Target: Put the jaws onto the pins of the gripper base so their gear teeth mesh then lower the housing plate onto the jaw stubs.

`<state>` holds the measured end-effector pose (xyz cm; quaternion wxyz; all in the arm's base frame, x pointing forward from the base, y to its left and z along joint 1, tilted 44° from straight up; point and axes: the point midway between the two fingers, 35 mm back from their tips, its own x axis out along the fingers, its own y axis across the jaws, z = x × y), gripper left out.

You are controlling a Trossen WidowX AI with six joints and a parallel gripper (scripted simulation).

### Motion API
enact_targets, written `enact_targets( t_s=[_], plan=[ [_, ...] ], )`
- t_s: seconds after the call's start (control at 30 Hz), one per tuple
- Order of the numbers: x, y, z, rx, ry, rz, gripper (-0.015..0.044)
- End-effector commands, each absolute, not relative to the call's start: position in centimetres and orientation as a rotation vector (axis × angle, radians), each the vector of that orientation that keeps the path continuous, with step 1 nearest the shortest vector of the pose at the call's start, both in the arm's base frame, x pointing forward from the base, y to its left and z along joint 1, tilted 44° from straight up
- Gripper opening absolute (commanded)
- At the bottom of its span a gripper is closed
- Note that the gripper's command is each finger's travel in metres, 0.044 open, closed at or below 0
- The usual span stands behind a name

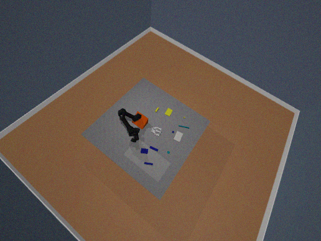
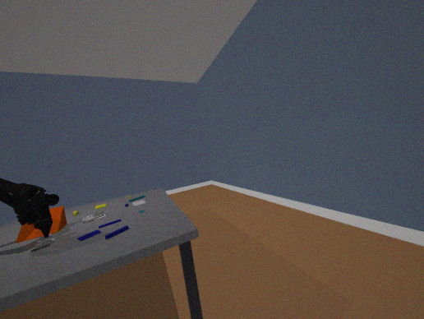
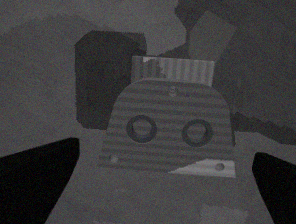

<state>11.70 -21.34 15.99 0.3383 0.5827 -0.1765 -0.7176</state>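
Over on the left, the black arm [image 1: 127,124] [image 2: 29,201] folds down toward the table [image 1: 109,130] [image 2: 156,238], and the gripper [image 1: 134,140] [image 2: 47,235] [image 3: 165,154] is wide open, nothing pinched! Look at the wrist view: that ribbed plate with two rings [image 3: 167,107], seemingly the housing plate, lies squarely between the spread fingers in the picture; whether it touches either one, I can't tell. In the top view the arm hides it.

Next comes the orange wedge [image 1: 141,122] [image 2: 59,218], right beside the arm. Below it, here's a broad navy block [image 1: 144,151] [image 2: 89,235], then a navy bar nearest the front edge [image 1: 148,163] [image 2: 117,232] and another just right of the block. Up to centre, and there's the white claw-shaped assembly [image 1: 156,131] [image 2: 94,218], lying apart from the gripper; too small to read its pins or teeth. Beyond it, a short yellow bar [image 1: 157,109] [image 2: 75,213] and a yellow block [image 1: 168,112] [image 2: 101,205]. Out to the right, a pale flat tile [image 1: 178,136] [image 2: 139,203] lies near a slim teal rod [image 1: 183,127] [image 2: 137,198].
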Motion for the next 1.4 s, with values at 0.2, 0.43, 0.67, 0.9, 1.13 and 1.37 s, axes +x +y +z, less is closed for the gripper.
enact_targets(
  t_s=[0.2, 0.43, 0.67, 0.9, 1.13, 1.37],
  plan=[
    [11.6, -22.2, 14.9, 1.518, -0.453, -1.872, 0.0440],
    [11.5, -22.9, 14.1, 1.517, -0.454, -1.872, 0.0440],
    [11.4, -23.4, 13.6, 1.516, -0.454, -1.871, 0.0440],
    [11.4, -23.4, 13.6, 1.516, -0.454, -1.871, 0.0440],
    [11.4, -23.4, 13.6, 1.516, -0.454, -1.871, 0.0440],
    [11.4, -23.4, 13.6, 1.516, -0.454, -1.871, 0.0440]
  ],
)
